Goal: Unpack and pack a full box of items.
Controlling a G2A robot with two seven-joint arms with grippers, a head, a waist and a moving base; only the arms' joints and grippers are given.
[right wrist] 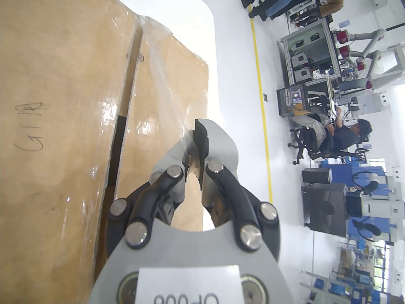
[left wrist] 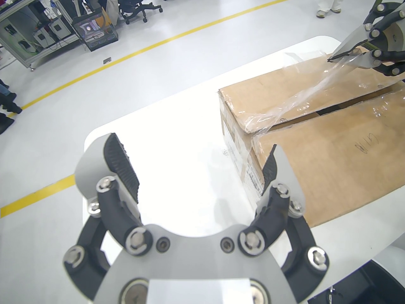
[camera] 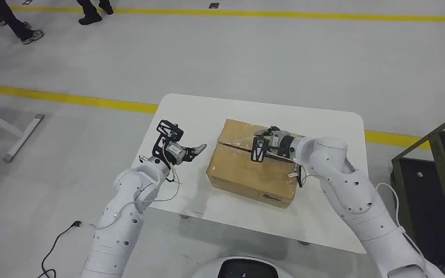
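Clear tape (left wrist: 311,88): a taut, glinting strip, one end nipped in the right gripper (right wrist: 194,142), the far end clinging to the box's end edge.
Right grip: fingers closed tight on the film and held just above the lid. My guess is that this height keeps the strip peeling away from the cardboard and not tearing.
Seam (right wrist: 121,121): a dark gap shows between the two top flaps where the tape is off. The flaps lie flat, not yet raised.
Box (camera: 243,170): brown cardboard, sitting near the middle of the white table (camera: 201,115), lid side up and contents hidden.
Left gripper (left wrist: 193,153): fingers spread wide and holding nothing. It hangs over bare tabletop just beside the box's end, close to the taped corner.
Reading: the left looks parked where it could brace the box or catch a flap. Unpacking seems barely begun, at the unsealing step.
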